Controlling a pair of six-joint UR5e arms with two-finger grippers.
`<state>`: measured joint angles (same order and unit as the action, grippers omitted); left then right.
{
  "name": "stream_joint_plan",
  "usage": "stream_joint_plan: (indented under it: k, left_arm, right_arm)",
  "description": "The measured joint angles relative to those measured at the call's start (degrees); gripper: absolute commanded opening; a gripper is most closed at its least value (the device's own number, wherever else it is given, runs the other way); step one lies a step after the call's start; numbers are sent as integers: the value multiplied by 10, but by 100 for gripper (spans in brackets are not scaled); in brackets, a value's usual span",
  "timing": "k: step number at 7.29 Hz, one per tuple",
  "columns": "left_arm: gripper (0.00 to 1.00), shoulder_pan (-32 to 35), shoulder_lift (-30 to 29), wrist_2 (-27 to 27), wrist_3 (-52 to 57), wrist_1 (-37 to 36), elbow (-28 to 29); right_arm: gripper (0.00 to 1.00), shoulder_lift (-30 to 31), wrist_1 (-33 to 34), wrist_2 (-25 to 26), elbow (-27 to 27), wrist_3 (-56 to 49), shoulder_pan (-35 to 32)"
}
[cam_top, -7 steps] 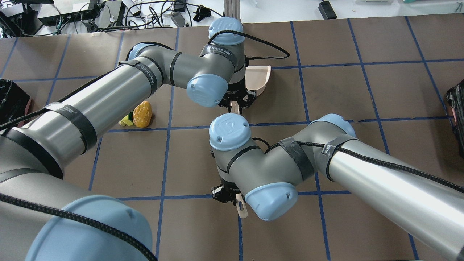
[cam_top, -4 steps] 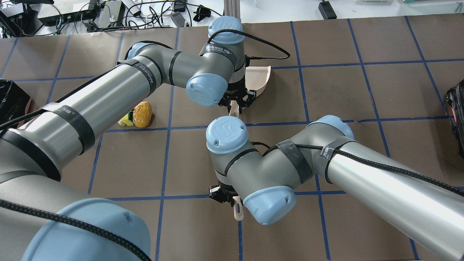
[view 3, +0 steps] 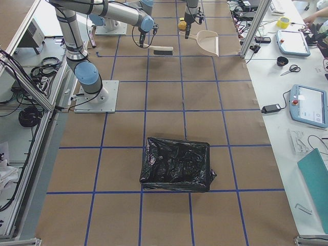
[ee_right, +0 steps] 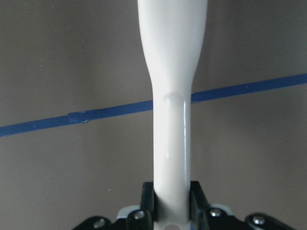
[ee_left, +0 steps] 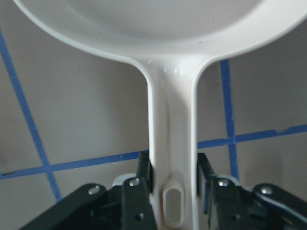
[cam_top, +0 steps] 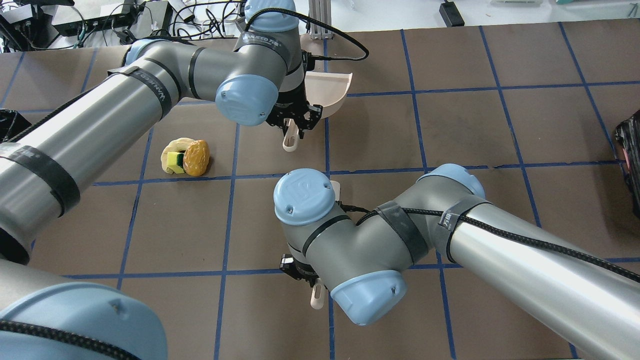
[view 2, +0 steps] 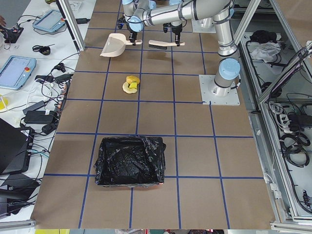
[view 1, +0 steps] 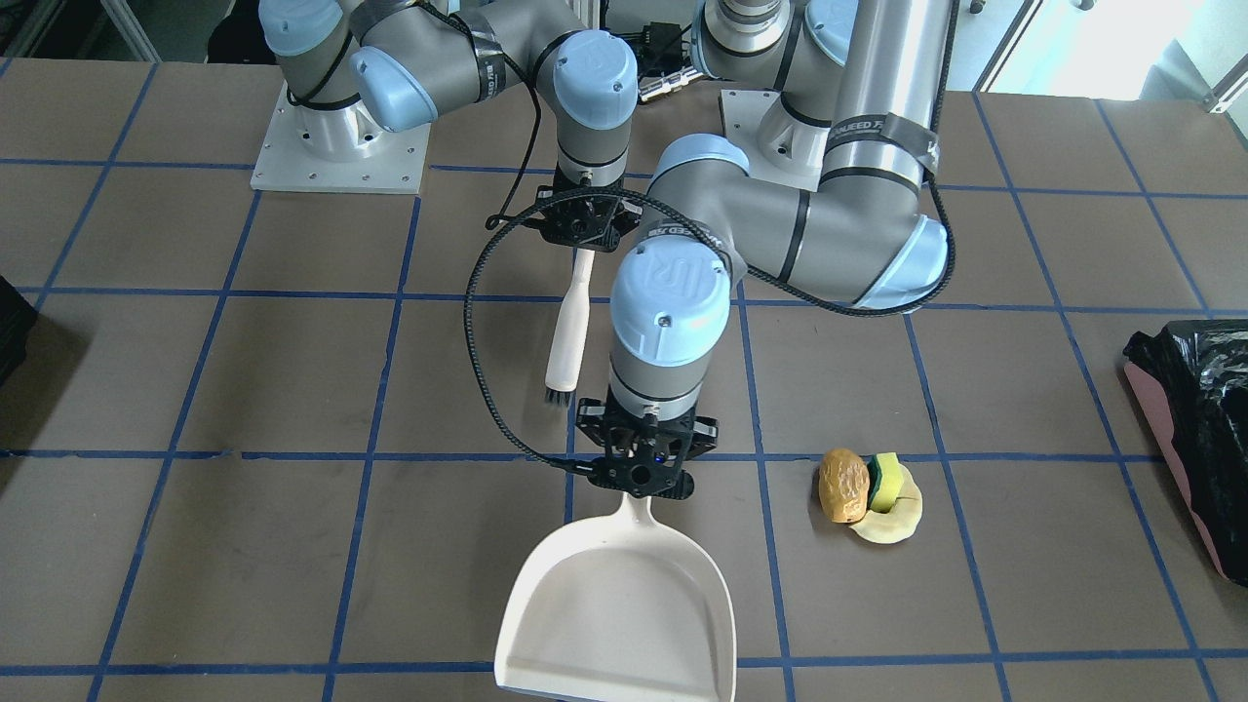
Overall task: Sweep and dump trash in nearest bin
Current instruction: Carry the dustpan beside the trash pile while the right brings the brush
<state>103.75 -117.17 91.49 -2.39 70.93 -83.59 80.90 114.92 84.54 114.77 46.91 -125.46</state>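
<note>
left tool [view 1: 639, 468] pinches the dustpan [view 1: 619, 595] handle, right tool [view 1: 582, 226] the brush [view 1: 565, 341] handle. the trash [view 1: 868, 492], 3 light, loose pieces touching on the bench [view 1: 292, 546] between dustpan and bin [view 1: 1209, 390], likely rolls: best swept, not gripped.

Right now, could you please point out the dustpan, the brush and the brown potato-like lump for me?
dustpan [view 1: 616, 604]: exterior front-facing view, on the bare floor of the pan.
brush [view 1: 569, 331]: exterior front-facing view, midway along its white handle.
brown potato-like lump [view 1: 842, 485]: exterior front-facing view, on its top surface.
</note>
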Motion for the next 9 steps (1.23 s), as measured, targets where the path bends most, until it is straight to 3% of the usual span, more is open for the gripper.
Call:
stream_joint_plan:
  k: [4, 7, 9]
  left_arm:
    - [0, -135, 54, 26, 311, 44, -19]
    - [0, -213, 81, 79, 564, 45, -36]
    - [0, -281, 89, 85, 739, 42, -39]
  right_arm:
    - [0, -2, 59, 1, -8, 253, -19]
    - [0, -15, 57, -2, -33, 313, -22]
    - [0, -44, 22, -10, -91, 326, -25]
